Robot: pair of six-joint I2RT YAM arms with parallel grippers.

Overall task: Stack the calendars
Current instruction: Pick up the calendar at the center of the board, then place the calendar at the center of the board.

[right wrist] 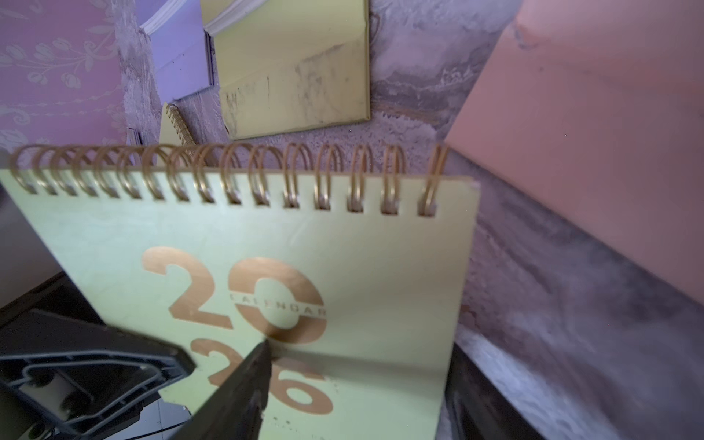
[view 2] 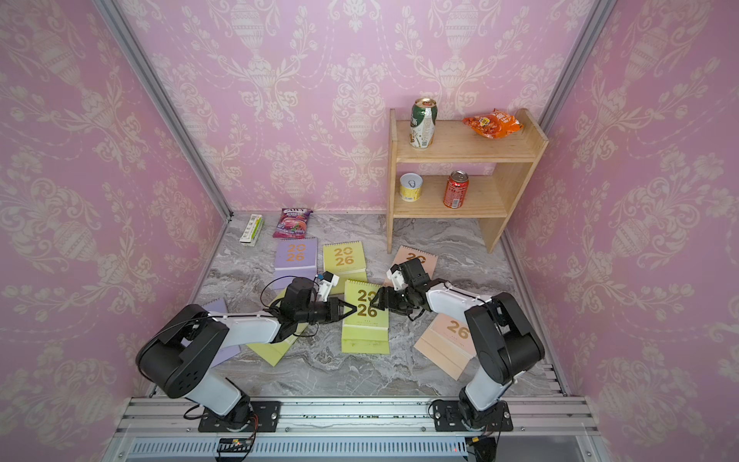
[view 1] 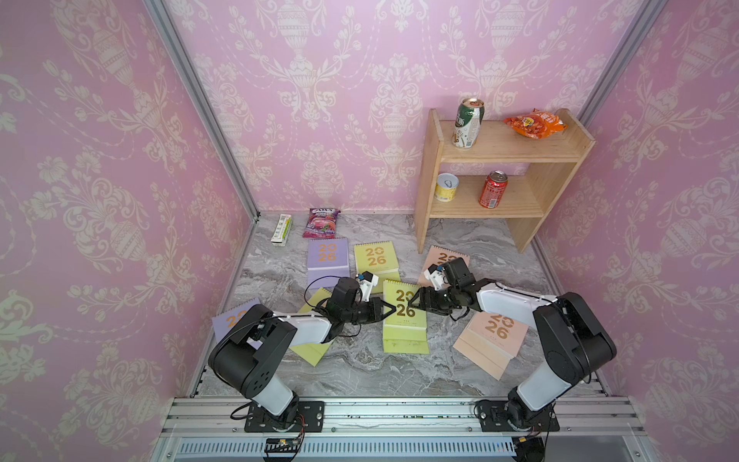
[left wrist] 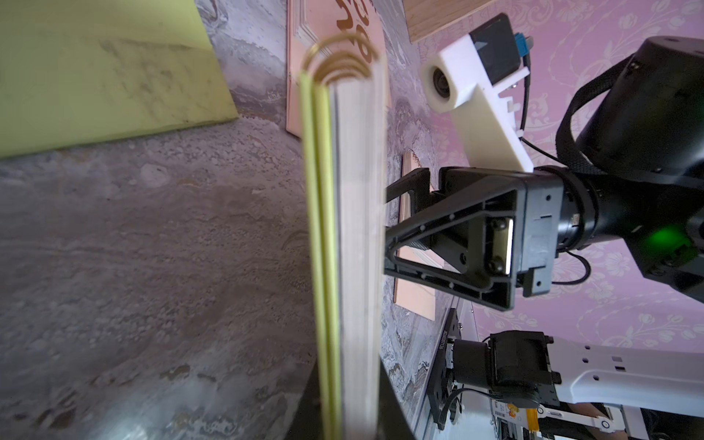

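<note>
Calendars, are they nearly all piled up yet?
Not yet. Done: no pile shows anywhere. In hand: the left fingers are shut on the middle yellow-green calendar, held raised; the right fingers are open over its cover. Left: piling all seven, with the lilac ones, peach ones and other yellow-green ones lying flat, spread around.

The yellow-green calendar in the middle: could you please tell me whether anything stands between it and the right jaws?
Nothing visible does. The left jaws are shut on one side edge of the yellow-green calendar, and the right jaws stand open right at its opposite edge, with nothing else in the gap.
</note>
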